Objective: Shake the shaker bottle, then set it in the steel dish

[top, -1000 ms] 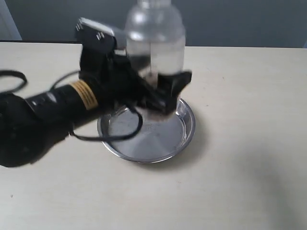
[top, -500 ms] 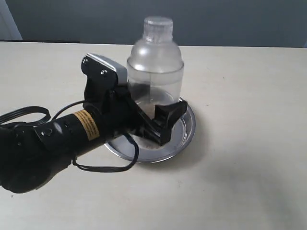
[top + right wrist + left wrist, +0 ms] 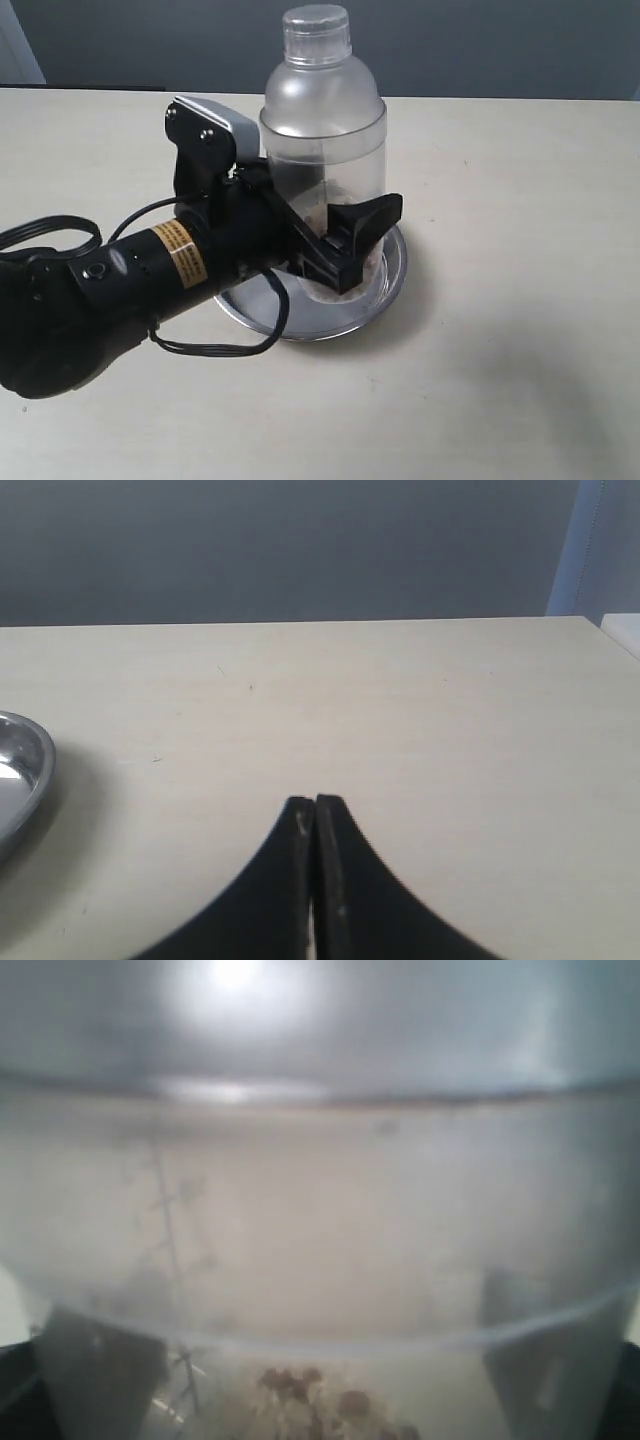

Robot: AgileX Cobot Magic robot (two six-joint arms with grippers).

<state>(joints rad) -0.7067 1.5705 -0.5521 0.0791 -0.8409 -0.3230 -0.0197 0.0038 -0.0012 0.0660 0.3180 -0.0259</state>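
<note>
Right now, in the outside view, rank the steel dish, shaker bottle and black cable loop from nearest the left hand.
1. shaker bottle: held in the left hand.
2. steel dish: just beneath the hand.
3. black cable loop: at the far left edge.

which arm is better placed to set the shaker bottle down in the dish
Left. The left gripper holds the shaker bottle at the steel dish, so it likely only needs to lower and let go. The right gripper is shut and empty, off over the table.
</note>
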